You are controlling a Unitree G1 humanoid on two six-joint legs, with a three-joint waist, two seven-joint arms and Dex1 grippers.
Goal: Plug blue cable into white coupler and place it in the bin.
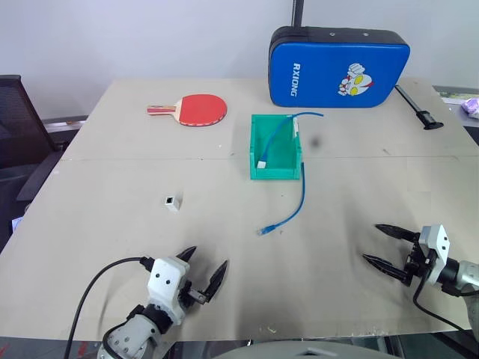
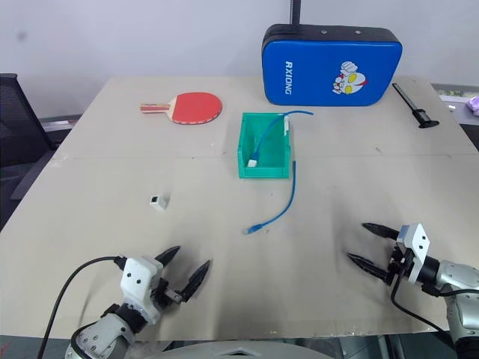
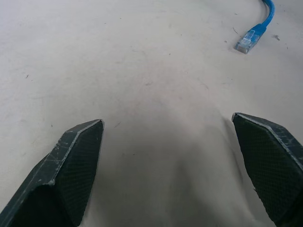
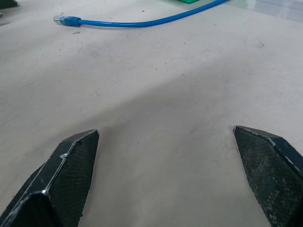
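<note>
The blue cable (image 1: 300,200) lies loose on the table, running from the front right corner of the bin (image 1: 255,149) toward me, its clear plug (image 3: 248,40) at the near end. The white coupler (image 1: 174,202) sits alone on the table, left of the cable. The green bin holds another blue cable (image 1: 280,135) tipped with a white block. My left gripper (image 1: 206,262) is open and empty near the front edge, below the coupler. My right gripper (image 1: 372,242) is open and empty at the front right, its fingers pointing left toward the cable (image 4: 142,22).
A red table-tennis paddle (image 1: 198,109) lies at the back left and a blue pad (image 1: 337,67) stands at the back behind the bin. A black tool (image 1: 419,108) rests at the back right. A black chair (image 1: 15,120) stands off the table's left side.
</note>
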